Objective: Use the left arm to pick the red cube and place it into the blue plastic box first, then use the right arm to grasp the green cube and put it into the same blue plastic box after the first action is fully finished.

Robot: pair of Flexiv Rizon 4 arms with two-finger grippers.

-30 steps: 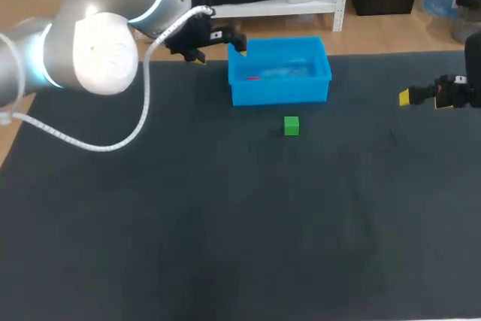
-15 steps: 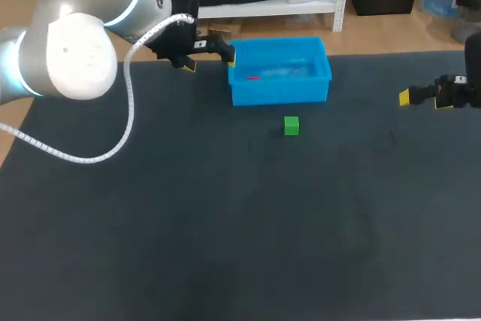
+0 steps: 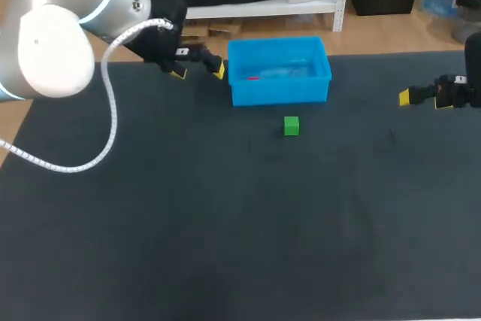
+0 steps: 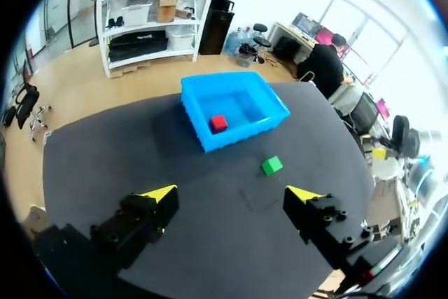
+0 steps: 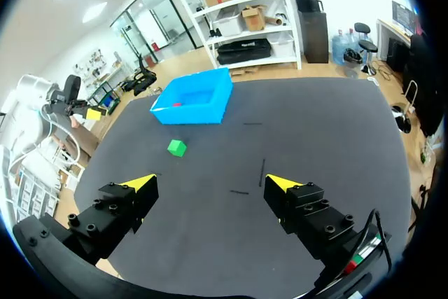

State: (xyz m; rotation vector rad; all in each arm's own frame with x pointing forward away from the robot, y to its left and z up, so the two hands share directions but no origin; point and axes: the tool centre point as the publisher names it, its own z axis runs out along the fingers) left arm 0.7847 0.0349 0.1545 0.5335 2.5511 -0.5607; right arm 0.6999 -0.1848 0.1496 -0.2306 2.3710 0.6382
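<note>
Red cube (image 4: 218, 123) lies on the floor of the blue plastic box (image 3: 278, 94), toward the wall nearest our left arm. Green cube (image 3: 291, 126) sits on the dark table (image 3: 225, 223) near the box's front wall, not touching it. Our left gripper (image 3: 199, 71) hangs just beside the box, outside it, fingers spread wide, holding nothing. Our right gripper (image 3: 425, 100) is by the table's right edge, well apart from the green cube, fingers wide apart, empty.
</note>
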